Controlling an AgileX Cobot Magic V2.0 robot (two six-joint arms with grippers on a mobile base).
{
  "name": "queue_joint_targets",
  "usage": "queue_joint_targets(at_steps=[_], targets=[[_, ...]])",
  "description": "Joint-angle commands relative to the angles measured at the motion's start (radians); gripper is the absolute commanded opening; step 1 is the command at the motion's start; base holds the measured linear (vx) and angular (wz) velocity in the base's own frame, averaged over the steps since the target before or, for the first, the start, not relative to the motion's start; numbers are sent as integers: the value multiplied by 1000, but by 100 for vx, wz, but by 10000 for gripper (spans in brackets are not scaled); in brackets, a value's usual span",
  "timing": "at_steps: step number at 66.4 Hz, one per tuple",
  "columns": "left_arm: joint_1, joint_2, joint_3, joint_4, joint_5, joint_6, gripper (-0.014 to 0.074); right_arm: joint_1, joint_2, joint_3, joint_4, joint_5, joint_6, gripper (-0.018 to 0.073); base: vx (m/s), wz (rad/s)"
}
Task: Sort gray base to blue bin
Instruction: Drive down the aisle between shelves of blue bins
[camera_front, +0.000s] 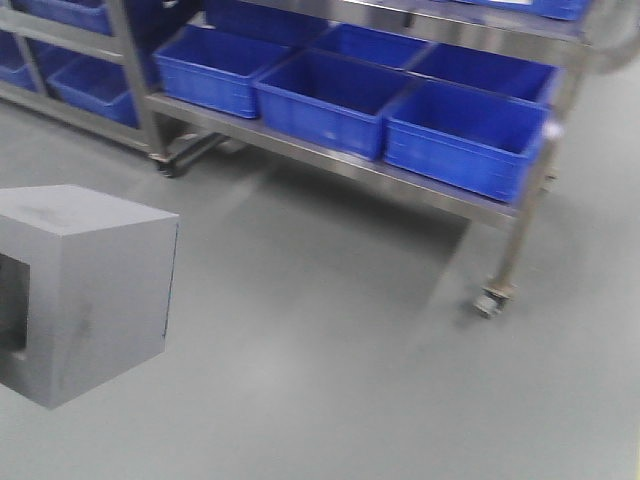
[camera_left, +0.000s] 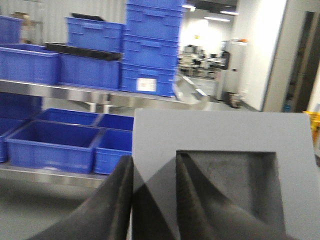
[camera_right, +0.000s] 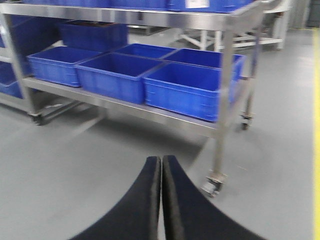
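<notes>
The gray base (camera_front: 90, 290) hangs above the floor at the left of the front view, its recess facing left. In the left wrist view the gray base (camera_left: 220, 132) fills the lower right. My left gripper (camera_left: 154, 157) is shut on its wall, one finger (camera_left: 117, 200) outside and the other inside the square recess. Several alike blue bins (camera_front: 320, 120) sit on the lower shelf of a steel rack ahead; I cannot tell which one is the blue bin. My right gripper (camera_right: 161, 159) is shut with nothing in it, above bare floor and short of the bins (camera_right: 185, 92).
The steel rack (camera_front: 330, 160) stands on casters (camera_front: 490, 300), with a leg and caster (camera_right: 215, 182) just right of my right gripper. More blue crates (camera_left: 150, 50) are stacked on the upper shelf. A second rack (camera_front: 60, 90) stands at far left.
</notes>
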Motion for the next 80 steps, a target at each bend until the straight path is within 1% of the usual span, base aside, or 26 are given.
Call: queue_joint_targets(at_steps=[1,20,57,80], targets=[[-3,4,-34,-12,-110,-6,-6,-2,18,2,-7,-72,-11,-5,30,70],[-3,4,-34,-12,-110,-6,-6,-2,18,2,-7,-72,-11,-5,32,62],[-3,4,-34,-12,-111,-6,-6,-2,18,2,-7,-72,-11,-5,34,48],[-3,4,-34,-12,-111,-6,-6,-2,18,2,-7,-72,-11,-5,33,59]])
